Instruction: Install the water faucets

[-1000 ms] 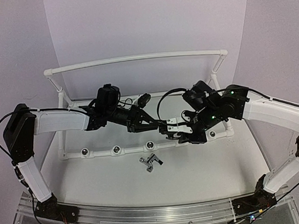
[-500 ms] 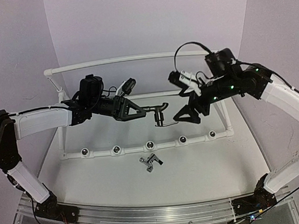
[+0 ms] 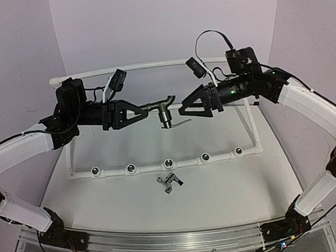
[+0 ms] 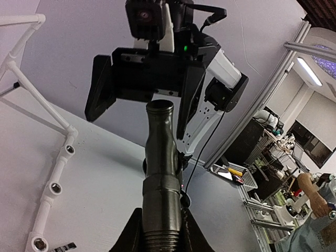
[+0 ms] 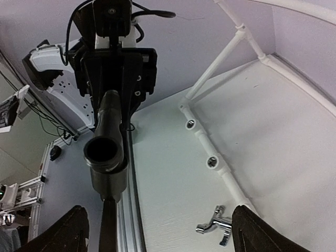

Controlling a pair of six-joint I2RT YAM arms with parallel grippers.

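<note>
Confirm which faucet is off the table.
The faucet clamped in the left gripper, held in mid-air. The other faucet lies on the table before the pipe frame.

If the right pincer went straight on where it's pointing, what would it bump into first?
Most likely the faucet that the left pincer holds up in the air. Its open end faces the right pincer, whose jaws stand open.

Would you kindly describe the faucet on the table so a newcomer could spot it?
Find the white pipe frame's front rail of silver-ringed sockets. Just in front of its middle socket lies a small grey metal faucet. Unlike the other faucet, held aloft by the left pincer, it rests on the table.
</note>
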